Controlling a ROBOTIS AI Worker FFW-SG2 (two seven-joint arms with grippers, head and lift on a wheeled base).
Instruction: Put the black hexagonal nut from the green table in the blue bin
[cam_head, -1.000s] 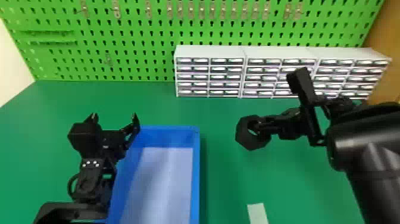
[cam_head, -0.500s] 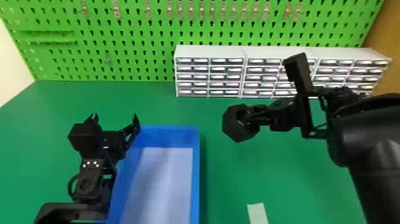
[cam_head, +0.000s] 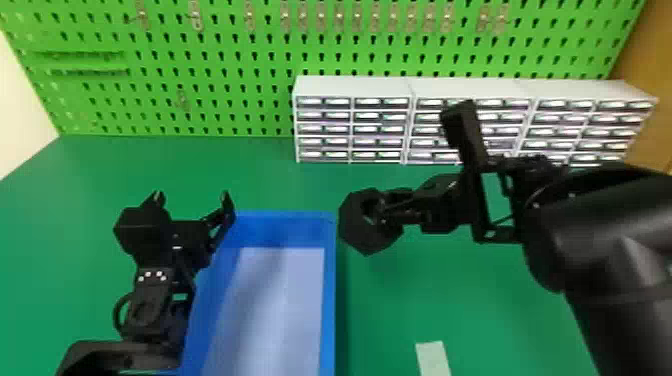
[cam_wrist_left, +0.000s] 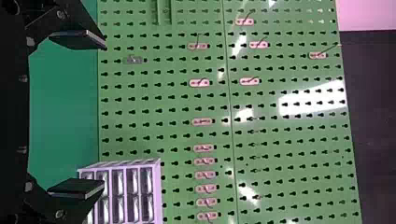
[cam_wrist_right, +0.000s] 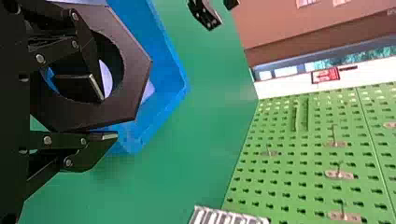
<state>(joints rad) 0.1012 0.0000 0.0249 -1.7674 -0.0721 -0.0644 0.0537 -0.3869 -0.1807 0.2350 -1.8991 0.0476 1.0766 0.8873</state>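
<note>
The left hand (cam_head: 192, 196) was open at the eleven o'clock of the blue bin (cam_head: 327, 300). At the bin's two o'clock, the black hexagonal nut (cam_head: 357, 232) hung above the green table (cam_head: 490, 310), gripped by its rim in the right hand (cam_head: 387, 206), one finger through the hole.

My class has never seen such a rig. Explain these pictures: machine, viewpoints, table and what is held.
This is a robot with two black arms. One camera looks down from its head; the others sit on its wrists, giving sideways pictures. On the green table are a blue bin, a pale strip and drawer units, before a pegboard. The right claw grips the black hexagonal nut, one finger through its hole. The left claw is open and empty.
</note>
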